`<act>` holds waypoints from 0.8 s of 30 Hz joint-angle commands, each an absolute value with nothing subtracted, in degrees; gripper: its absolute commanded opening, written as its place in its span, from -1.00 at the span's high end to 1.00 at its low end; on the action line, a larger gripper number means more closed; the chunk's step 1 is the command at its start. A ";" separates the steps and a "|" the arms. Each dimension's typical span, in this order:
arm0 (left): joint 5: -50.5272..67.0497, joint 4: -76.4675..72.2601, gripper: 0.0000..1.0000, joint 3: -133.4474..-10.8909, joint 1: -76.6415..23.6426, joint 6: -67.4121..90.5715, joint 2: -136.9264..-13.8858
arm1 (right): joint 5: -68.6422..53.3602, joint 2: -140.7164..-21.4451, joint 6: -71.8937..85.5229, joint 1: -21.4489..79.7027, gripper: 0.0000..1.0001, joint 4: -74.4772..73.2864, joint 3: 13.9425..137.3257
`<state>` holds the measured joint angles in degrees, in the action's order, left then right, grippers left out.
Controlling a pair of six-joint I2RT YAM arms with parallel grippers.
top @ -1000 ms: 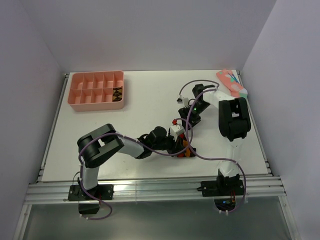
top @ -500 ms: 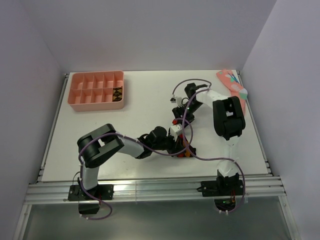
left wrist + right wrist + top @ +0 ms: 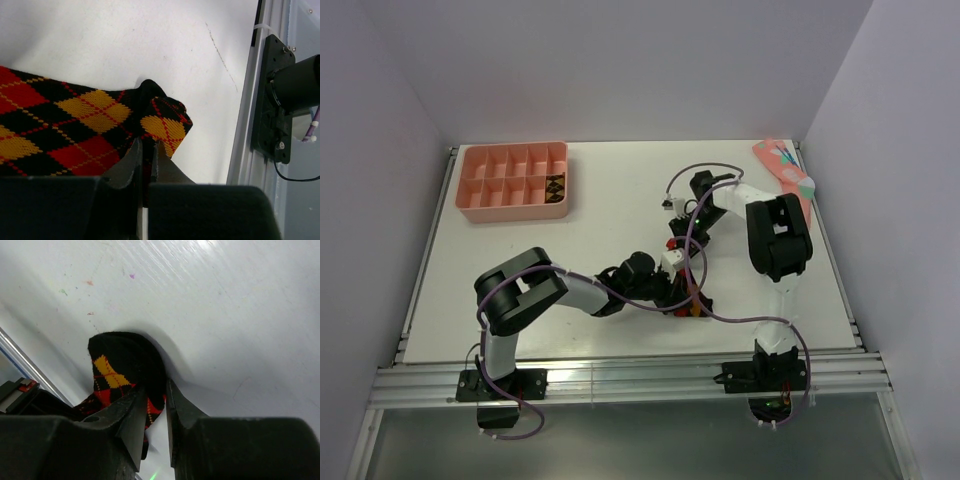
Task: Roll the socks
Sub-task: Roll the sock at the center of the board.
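A black argyle sock (image 3: 75, 120) with red and orange diamonds lies on the white table, near the front middle in the top view (image 3: 692, 300). My left gripper (image 3: 146, 150) is shut on that sock's edge next to a folded corner. My right gripper (image 3: 156, 390) has its jaws drawn in around the sock's (image 3: 122, 365) raised other end, with fabric between them. In the top view the right gripper (image 3: 678, 240) reaches down just behind the left gripper (image 3: 672, 288). A second dark argyle sock (image 3: 555, 186) sits in one compartment of the tray.
A pink compartment tray (image 3: 480, 211) stands at the back left. A pink sock (image 3: 782, 165) with teal and white marks lies at the back right corner. The table's front rail (image 3: 250, 110) and the right arm's base (image 3: 282, 100) are close to the sock.
The right arm swung in toward the sock and its jaws narrowed around the sock's end. The left gripper kept its hold and stayed in place.
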<state>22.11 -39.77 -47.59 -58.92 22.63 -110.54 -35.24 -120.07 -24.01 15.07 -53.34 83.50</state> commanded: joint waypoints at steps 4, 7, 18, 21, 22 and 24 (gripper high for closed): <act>28.12 -22.77 0.99 -46.93 -59.41 24.52 -114.52 | -30.59 -116.90 -22.33 11.78 0.55 -49.14 83.32; 30.23 -22.15 0.99 -46.49 -59.33 25.92 -113.73 | -29.89 -115.93 -21.62 10.29 0.56 -48.08 82.80; 33.49 -14.95 0.99 -50.71 -57.83 28.48 -114.61 | -29.53 -115.05 -20.65 9.23 0.56 -46.23 81.39; 32.17 -12.66 0.99 -51.41 -57.48 27.86 -114.61 | -30.06 -115.14 -21.27 9.14 0.53 -46.67 81.39; 33.04 -12.74 0.99 -51.33 -56.96 28.56 -115.22 | -30.41 -114.96 -21.62 9.14 0.44 -47.02 81.30; 33.75 -12.75 0.99 -51.42 -56.08 29.70 -115.92 | -30.76 -113.74 -21.71 8.88 0.37 -46.67 80.86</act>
